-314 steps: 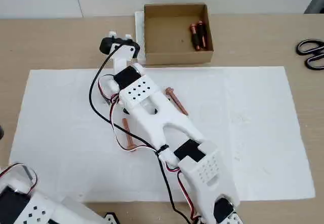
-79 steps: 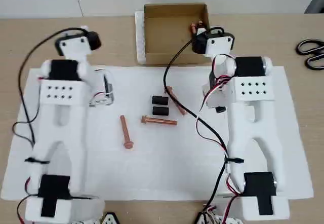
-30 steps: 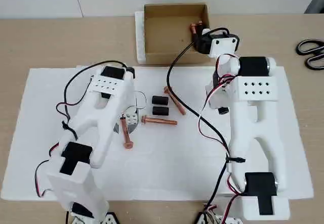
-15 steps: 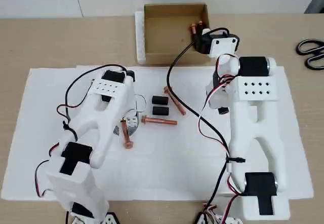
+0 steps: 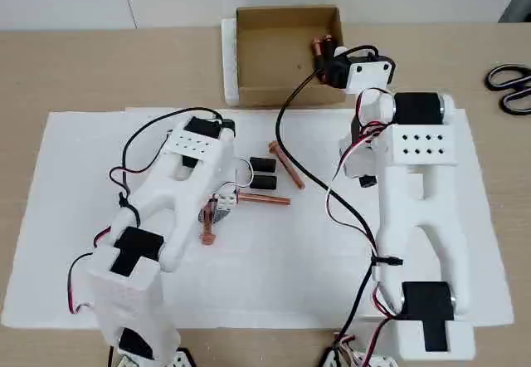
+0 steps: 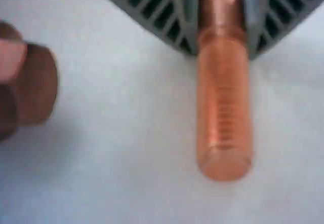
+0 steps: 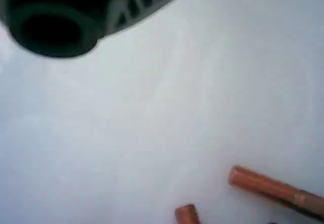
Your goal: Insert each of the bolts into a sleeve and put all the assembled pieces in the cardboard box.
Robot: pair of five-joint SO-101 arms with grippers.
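Left gripper [image 5: 218, 209] is down at centre-left of the white sheet [image 5: 431, 242], clamped on the shank of the near bolt [image 6: 223, 107]. The threaded end sticks out past the ribbed pads and the head end points toward the near edge. The bolt looks to be resting on the sheet rather than lifted, but that is hard to tell. The grip leaves the tip free, presumably so it can enter a sleeve.

Head of the crosswise bolt [image 5: 261, 198] lies just beside the jaws.

Right gripper [image 5: 362, 176] sits centre-right, closed on a black sleeve [image 7: 50, 29] with its bore showing. It is likely held ready to receive the bolt.

Two loose sleeves [image 5: 263, 165] lie between the arms, with the slanted bolt [image 5: 286, 165] just right of them.

Cardboard box [image 5: 286, 95] is at far centre, with assembled pieces [image 5: 323, 47] in its right corner.
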